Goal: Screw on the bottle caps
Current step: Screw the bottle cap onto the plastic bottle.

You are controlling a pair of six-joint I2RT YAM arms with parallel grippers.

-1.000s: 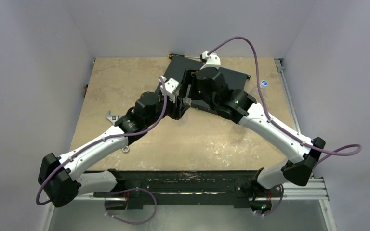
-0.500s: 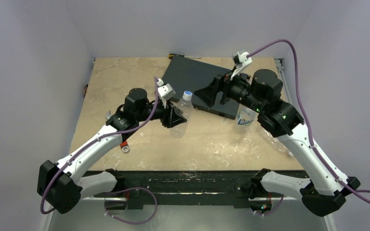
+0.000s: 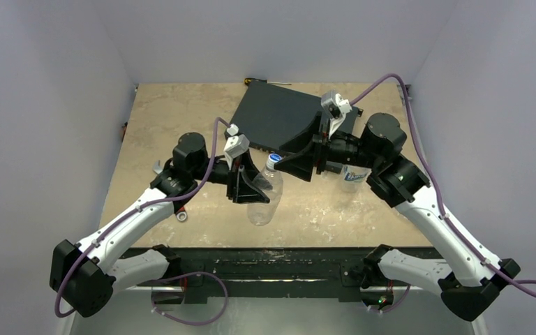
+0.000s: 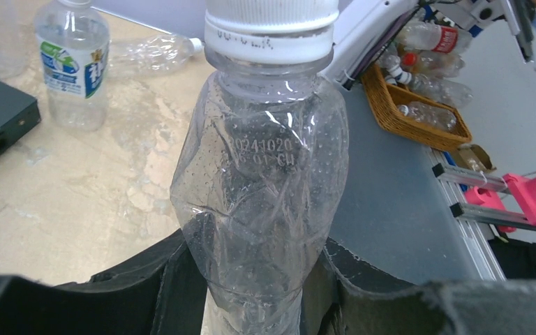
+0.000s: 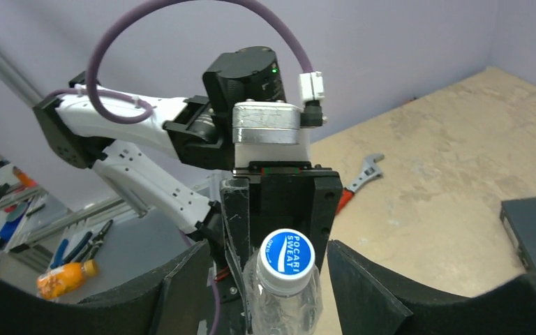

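Bottle [image 4: 262,209] clear, crinkled plastic; cap [image 4: 272,28] white plastic; tabletop [image 3: 167,112] matt

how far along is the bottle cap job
Done: a blue-white cap sits on the clear bottle. In hand: the left gripper clamps that bottle; the right gripper's open jaws straddle the cap without touching. Left: tightening it, then probably the labelled bottle standing nearby, whose top I can't see clearly.

The bottle [image 3: 264,202] is held in the air before the box [image 3: 272,118] — wrench [image 5: 359,174] to its left.

Bright even light, soft shadows, glints on bottle [image 4: 262,174], foreground blurred
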